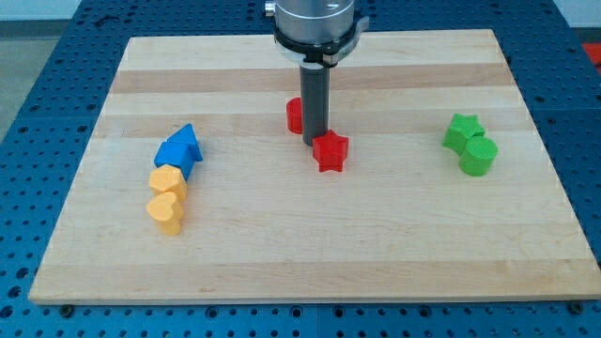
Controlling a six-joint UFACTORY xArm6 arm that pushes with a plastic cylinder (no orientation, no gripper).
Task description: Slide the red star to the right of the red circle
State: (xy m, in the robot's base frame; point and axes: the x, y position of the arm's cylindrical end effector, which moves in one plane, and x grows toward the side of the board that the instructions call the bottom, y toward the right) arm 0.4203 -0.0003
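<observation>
The red star (331, 150) lies on the wooden board (310, 244) near its middle. The red circle (295, 115) sits just up and to the left of the star, partly hidden behind my rod. My tip (313, 142) rests on the board between the two, touching the star's upper left edge and just below and to the right of the circle.
A blue triangle (188, 141) and a blue block (172, 156) sit at the view's left, with two yellow blocks (167, 180), (166, 212) below them. A green star (463, 130) and a green cylinder (478, 156) sit at the right.
</observation>
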